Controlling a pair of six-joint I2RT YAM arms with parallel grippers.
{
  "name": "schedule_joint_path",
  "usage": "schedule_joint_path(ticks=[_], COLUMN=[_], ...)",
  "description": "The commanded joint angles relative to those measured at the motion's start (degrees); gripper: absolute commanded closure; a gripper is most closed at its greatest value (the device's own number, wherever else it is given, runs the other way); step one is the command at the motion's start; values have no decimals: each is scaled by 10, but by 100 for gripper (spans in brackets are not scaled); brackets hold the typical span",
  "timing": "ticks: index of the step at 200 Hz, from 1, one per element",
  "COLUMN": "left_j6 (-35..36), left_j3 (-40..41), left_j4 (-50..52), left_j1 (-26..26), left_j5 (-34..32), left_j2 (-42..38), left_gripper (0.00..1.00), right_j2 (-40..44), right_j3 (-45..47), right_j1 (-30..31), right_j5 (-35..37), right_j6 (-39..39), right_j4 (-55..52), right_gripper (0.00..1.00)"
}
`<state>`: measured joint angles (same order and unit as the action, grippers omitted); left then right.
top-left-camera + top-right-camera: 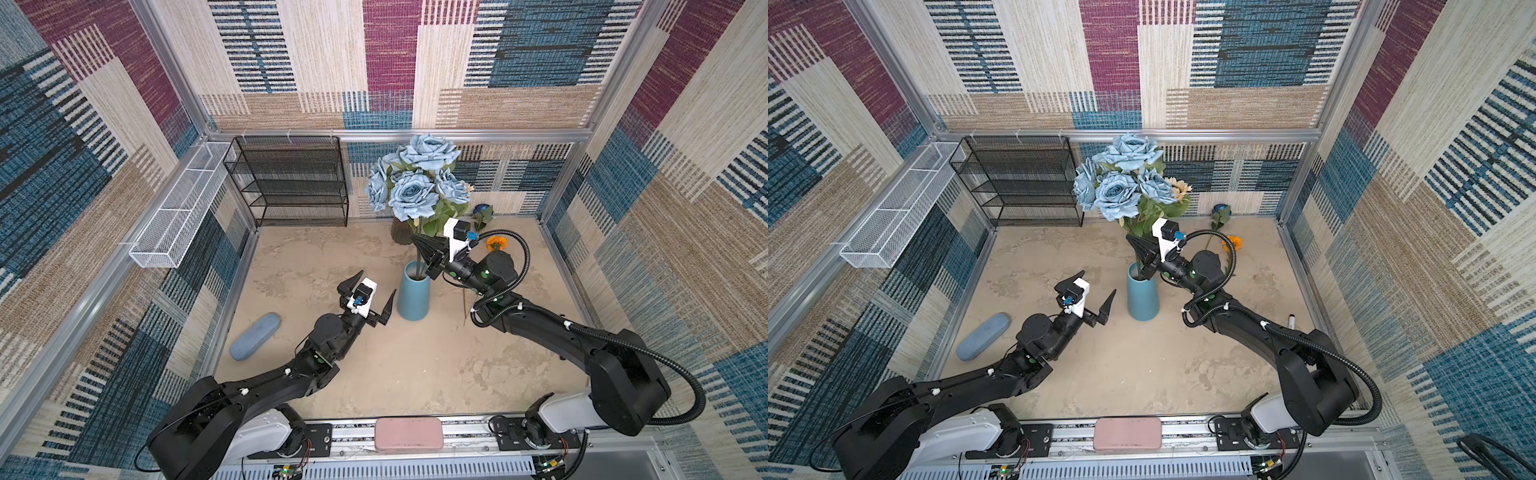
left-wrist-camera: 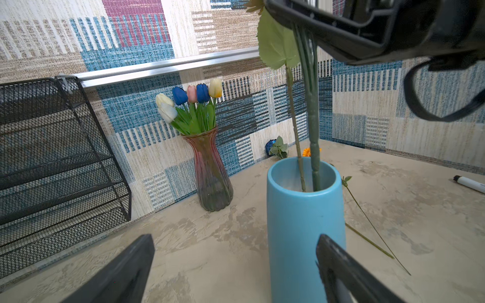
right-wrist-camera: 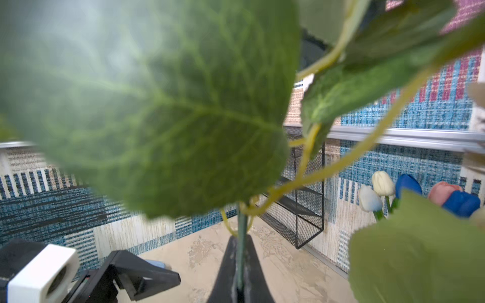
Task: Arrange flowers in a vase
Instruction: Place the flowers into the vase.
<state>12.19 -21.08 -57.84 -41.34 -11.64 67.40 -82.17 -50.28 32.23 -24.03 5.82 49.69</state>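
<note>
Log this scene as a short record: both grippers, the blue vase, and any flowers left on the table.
left gripper: open, beside the blue vase, holding nothing
right gripper: shut on the rose bunch stem, above the vase mouth
blue vase: upright; two stems inside
lying loose: orange bloom, deep blue rose
glass vase: holds the tulips

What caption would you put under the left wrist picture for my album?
Right claw holds a rose stem in the blue vase; tulips stand in a glass vase nearby.
</note>
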Motion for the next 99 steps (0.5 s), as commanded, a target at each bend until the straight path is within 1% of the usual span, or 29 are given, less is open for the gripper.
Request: schedule_joint_path(ticks=[1, 53, 67, 84, 99], left_j6=[-3, -1, 3, 7, 8], left_j3=[1, -5, -7, -11, -14], left_j4=[-23, -9, -4, 3, 10], left_j1=[1, 1, 1, 0, 0], left_j5=[-3, 0, 1, 2, 4], left_j2=[0, -10, -13, -16, -19], left_gripper=[1, 1, 1, 1, 1], right_j2=[-1, 1, 5, 15, 22], right_j3=[-1, 24, 32, 51, 56], right_j1=[1, 1, 1, 1, 1], right_j5=[-10, -4, -2, 0, -2], right_j6=[-33, -48, -52, -55, -60], right_j4=[-5, -19, -20, -10, -13], right_gripper=[96, 89, 81, 78, 70])
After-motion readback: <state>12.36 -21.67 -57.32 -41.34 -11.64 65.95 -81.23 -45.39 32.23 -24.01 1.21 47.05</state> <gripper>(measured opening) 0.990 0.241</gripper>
